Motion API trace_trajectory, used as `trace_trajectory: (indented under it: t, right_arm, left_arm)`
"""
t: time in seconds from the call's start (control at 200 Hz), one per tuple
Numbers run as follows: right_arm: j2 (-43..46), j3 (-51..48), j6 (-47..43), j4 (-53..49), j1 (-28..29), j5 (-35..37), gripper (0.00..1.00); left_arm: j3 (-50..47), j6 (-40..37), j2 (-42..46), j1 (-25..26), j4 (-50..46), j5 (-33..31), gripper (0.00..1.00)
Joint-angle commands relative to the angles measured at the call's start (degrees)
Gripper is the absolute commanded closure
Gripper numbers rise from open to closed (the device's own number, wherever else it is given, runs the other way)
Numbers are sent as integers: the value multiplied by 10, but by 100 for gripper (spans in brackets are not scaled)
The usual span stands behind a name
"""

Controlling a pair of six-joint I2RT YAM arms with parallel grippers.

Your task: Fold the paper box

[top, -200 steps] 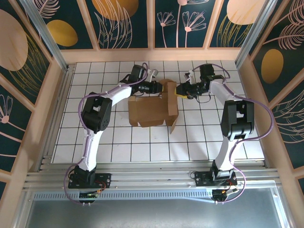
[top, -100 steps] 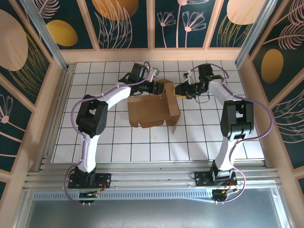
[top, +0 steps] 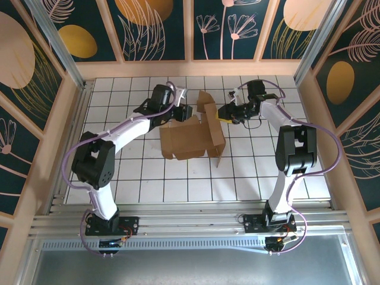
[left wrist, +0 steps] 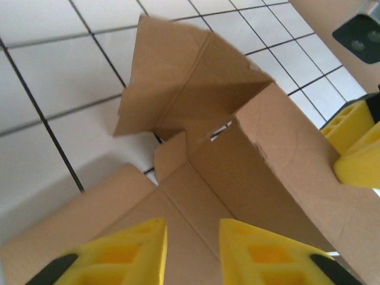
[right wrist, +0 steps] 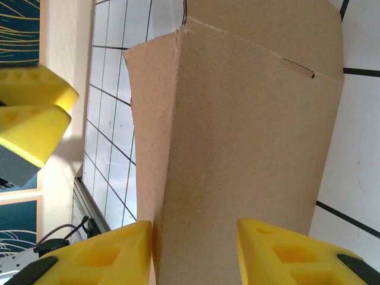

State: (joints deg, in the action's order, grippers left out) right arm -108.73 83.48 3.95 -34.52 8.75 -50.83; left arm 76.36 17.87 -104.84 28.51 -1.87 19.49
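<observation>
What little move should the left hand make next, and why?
Probably reach forward and tip the back flap up toward the corner. The right hand rests against an upright side wall of the paper box, while that flap splays outward over the tiles and the left hand hovers open, gripping nothing.

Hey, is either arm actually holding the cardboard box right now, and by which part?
The right gripper isn't holding the paper box, only resting against its raised right side wall. The left gripper hovers over the box's inside, gripping nothing.
</observation>
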Motion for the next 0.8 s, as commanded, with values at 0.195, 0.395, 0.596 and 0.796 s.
trace_trajectory:
  t: [0.195, 0.395, 0.596, 0.796]
  right_arm:
    - [-10, -13, 9, 3, 6, 46, 58]
    - [-7, -10, 10, 3, 11, 48, 59]
    - [-1, -7, 8, -8, 12, 55, 57]
    - [2, 15, 10, -10, 13, 76, 52]
  left_arm:
    - [-56, 460, -73, -1, 130, 64, 90]
    - [28, 462, -179, -2, 76, 23, 89]
    - [38, 393, -180, -7, 48, -83, 91]
    - [52, 387, -204, -19, 45, -82, 89]
